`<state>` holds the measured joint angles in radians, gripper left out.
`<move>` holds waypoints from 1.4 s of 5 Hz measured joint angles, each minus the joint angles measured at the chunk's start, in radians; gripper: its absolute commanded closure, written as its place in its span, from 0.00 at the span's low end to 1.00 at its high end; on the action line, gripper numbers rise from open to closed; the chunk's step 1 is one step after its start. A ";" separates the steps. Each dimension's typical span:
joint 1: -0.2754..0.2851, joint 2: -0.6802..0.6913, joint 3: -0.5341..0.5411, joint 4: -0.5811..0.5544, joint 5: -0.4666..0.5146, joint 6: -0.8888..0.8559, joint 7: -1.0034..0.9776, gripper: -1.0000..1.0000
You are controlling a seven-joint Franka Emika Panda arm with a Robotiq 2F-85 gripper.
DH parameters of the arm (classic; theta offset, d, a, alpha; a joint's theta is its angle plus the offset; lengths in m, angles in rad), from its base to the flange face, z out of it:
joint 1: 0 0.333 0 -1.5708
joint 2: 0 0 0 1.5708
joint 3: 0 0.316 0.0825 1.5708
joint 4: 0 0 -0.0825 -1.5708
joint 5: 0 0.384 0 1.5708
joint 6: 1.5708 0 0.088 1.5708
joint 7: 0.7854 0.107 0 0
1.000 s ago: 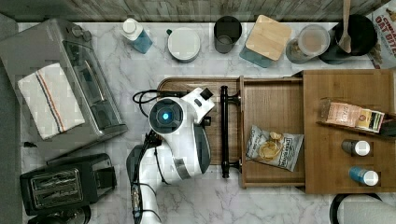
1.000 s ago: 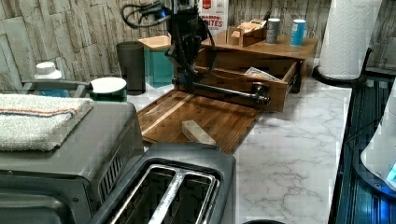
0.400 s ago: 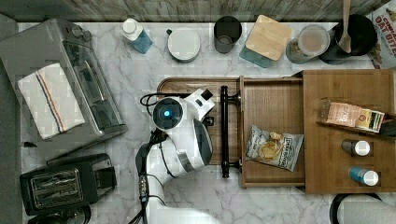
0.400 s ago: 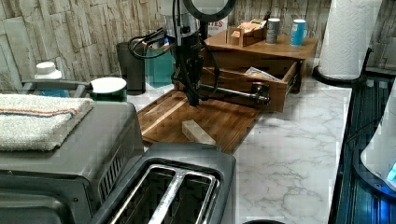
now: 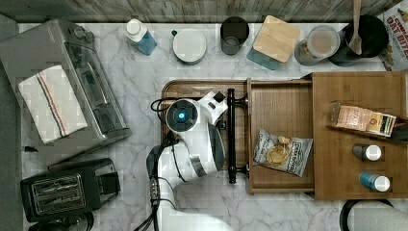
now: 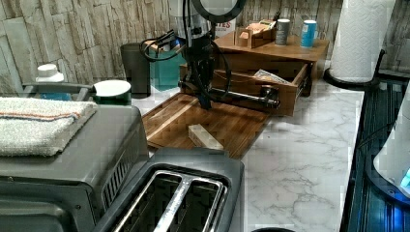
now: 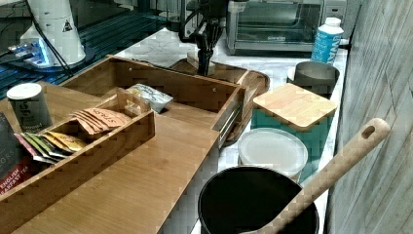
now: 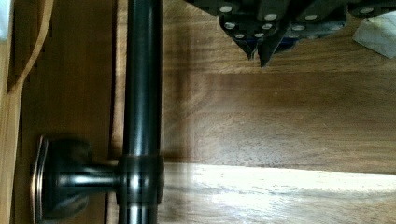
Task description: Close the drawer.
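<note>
So the drawer (image 5: 280, 120) is seen pulled well out of the wooden box (image 5: 358, 134), with a bag of chips (image 5: 283, 152) lying inside it. Its black bar handle (image 5: 232, 134) is stretched across the front, over the darker serving tray (image 6: 212, 123).

The gripper (image 8: 258, 51) is pointed down at the tray, and its fingers are brought together to a point, with hardly any gap visible between the tips and nothing held. In the wrist view the handle (image 8: 141, 93) is found just beside the jaws, apart from them, with a strip of tray wood (image 8: 280, 116) shown between the two. One of the handle's mounting posts (image 8: 70, 179) is also caught there, further along the bar from the jaws.

In the left view the gripper (image 6: 205, 99) is hung low just in front of the bar, with a small wooden block (image 6: 205, 137) lying on the tray on the jaws' near side, away from the drawer.
</note>
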<state>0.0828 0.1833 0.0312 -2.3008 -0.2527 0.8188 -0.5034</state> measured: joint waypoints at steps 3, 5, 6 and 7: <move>-0.096 0.003 -0.016 0.008 0.084 -0.020 -0.226 1.00; -0.172 0.010 -0.029 0.018 0.116 -0.012 -0.266 1.00; -0.207 0.019 -0.037 0.035 0.115 -0.031 -0.328 1.00; -0.264 0.063 -0.037 0.102 0.117 -0.085 -0.505 1.00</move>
<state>-0.1814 0.2460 -0.0054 -2.1992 -0.1357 0.7334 -1.0088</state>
